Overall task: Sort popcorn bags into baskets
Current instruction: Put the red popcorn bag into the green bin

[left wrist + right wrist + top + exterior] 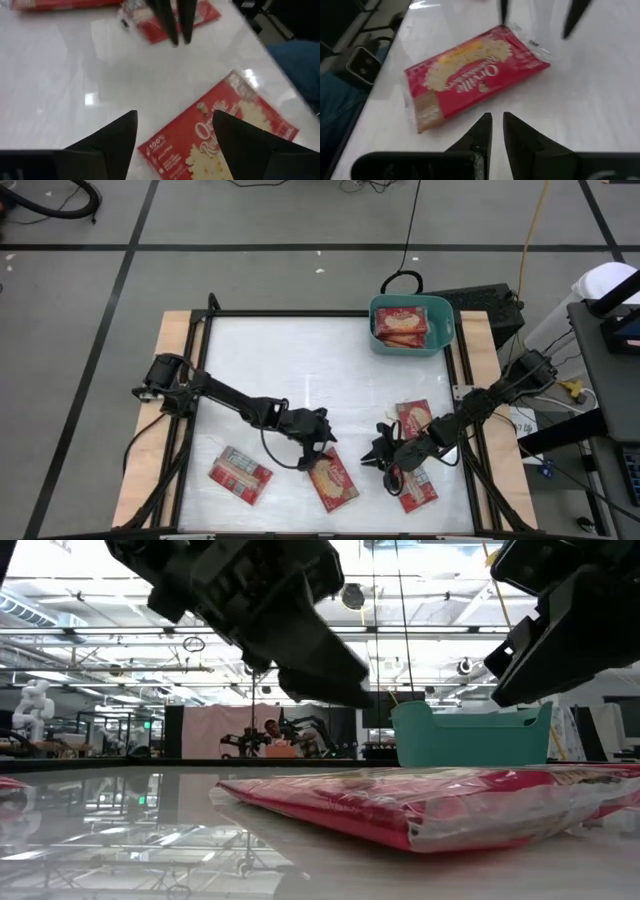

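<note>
- The left gripper [322, 442] hangs low over the near middle of the table [300, 360], its fingers [112, 137] spread wide with nothing between them. My guess is that it is lining up on the popcorn bag [333, 480] lying just nearer than it, picture side up and turned at an angle.
- In the left wrist view that bag [220, 137] shows partly between and past the open fingers, so the gripper is not yet centred on it and would need to come nearer and down before closing.
- The right gripper [385, 452] sits just to the right of the left one, also low over the table. Its fingers [482, 132] are nearly together, with only a thin gap, and they hold nothing.
- The two grippers are close to each other, so I would watch for the arms crowding one another over the same bag.
- Two more bags lie on the right, one [414, 418] beside the right arm and one [417, 488] nearer than it, partly under the arm. Another bag [240, 474] lies at the near left, grey printed panel up.
- The teal basket [440, 340] stands at the far right corner of the table, well away from both grippers, with some bags [401, 324] already inside it.
- Four bags on the table are left to carry, so by my reckoning the sorting is only part done.
- The bags are flat and in slick wrapping, so gripping an edge looks likelier to work than pinching the flat face.
</note>
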{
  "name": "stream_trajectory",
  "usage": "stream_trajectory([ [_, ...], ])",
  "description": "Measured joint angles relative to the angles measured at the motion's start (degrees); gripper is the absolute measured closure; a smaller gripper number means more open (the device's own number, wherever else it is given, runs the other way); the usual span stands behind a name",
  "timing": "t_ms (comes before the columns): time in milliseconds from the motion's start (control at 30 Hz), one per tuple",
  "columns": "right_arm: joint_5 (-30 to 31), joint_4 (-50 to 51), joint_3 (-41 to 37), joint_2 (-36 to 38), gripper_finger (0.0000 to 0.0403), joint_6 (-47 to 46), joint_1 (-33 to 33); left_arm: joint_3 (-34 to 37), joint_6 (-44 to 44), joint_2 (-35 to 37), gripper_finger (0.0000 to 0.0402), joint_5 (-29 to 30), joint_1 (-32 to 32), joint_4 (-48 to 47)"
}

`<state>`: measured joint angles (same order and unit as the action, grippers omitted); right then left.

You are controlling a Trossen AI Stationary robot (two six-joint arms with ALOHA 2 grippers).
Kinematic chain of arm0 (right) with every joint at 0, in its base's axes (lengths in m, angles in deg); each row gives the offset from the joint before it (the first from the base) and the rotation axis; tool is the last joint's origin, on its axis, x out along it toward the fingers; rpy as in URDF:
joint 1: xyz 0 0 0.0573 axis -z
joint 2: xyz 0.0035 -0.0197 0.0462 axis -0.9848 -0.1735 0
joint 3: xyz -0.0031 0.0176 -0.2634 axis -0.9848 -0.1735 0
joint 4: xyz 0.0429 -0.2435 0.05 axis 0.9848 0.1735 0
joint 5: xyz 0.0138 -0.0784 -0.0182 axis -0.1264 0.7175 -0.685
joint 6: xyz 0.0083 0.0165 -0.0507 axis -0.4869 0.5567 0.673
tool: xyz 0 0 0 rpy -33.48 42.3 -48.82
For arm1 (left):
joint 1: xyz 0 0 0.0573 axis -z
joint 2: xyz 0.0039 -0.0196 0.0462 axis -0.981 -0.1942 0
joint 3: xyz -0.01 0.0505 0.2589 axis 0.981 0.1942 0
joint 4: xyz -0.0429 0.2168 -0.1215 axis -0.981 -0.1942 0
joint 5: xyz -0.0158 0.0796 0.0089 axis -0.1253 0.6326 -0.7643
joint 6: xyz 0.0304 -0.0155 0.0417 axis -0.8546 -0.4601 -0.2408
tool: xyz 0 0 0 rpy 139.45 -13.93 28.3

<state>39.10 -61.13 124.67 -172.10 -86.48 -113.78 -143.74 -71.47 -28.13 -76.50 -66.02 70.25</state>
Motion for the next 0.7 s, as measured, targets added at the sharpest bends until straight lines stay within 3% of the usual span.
stream_trajectory([
  [367, -0.17, -4.71, 0.02, 0.0, 0.0364, -0.12, -4.66, 0.03, -2.35, -6.51, 0.0121, -3.71, -1.06, 7.1],
  [600, 0.21, -6.42, 0.02, 0.0, 0.0364, 2.03, -5.34, -0.05, -9.57, -8.8, 0.0173, -3.27, -1.91, 3.85],
  [700, 0.78, -6.7, 0.02, 0.0, 0.0364, 3.0, -5.35, -0.09, -9.56, -8.57, 0.0203, 0.39, -2.38, 2.45],
])
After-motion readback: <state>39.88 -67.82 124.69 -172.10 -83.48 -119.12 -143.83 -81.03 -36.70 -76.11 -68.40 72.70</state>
